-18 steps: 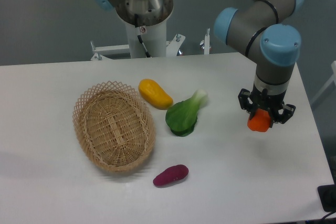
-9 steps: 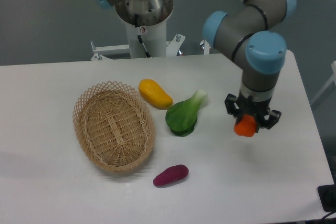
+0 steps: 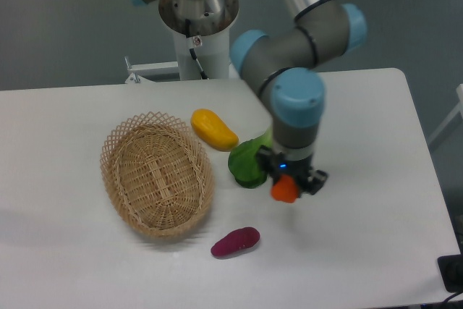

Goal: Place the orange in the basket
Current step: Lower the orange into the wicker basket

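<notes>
My gripper (image 3: 288, 184) is shut on the small bright orange (image 3: 284, 190) and holds it above the table, right of the table's middle. The orange shows below the black fingers. The oval tan wicker basket (image 3: 157, 174) sits on the left part of the table, well to the left of the gripper, and holds nothing that I can see.
A yellow-orange mango-like fruit (image 3: 213, 129) lies just right of the basket's far rim. A green leafy vegetable (image 3: 248, 162) lies directly left of the gripper, partly behind the arm. A purple sweet potato (image 3: 236, 242) lies near the front, below the basket's right side.
The arm has carried the orange leftward, from the right side of the table to just right of the green vegetable, and a little toward the front.
</notes>
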Tool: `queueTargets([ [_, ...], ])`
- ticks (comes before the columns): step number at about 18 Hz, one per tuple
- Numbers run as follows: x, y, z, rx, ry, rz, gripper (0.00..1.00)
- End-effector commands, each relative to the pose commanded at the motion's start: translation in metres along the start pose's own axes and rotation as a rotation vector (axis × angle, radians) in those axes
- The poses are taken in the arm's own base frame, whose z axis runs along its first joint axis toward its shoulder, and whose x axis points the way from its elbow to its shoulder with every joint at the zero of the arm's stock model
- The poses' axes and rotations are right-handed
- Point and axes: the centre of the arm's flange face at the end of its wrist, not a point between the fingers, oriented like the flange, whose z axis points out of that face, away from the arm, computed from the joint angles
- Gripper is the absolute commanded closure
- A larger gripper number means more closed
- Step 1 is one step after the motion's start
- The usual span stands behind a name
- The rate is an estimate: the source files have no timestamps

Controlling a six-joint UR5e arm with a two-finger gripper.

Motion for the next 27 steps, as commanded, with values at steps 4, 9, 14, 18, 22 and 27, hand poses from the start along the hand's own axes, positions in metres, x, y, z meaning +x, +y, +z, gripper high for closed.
queueTargets([
  [4, 0.043, -0.028, -0.003, 0.004, 0.004, 0.032, 0.51],
  [9, 0.087, -0.051, 0.003, 0.000, 0.017, 0.029, 0.51],
  [14, 0.109, -0.056, 0.015, -0.021, 0.034, 0.061, 0.49],
  [18, 0.130, -0.060, 0.025, -0.054, 0.034, 0.091, 0.27],
  [22, 0.133, -0.056, 0.024, -0.051, 0.041, 0.073, 0.00],
  [27, 0.056, -0.013, 0.007, -0.031, -0.006, -0.053, 0.00],
])
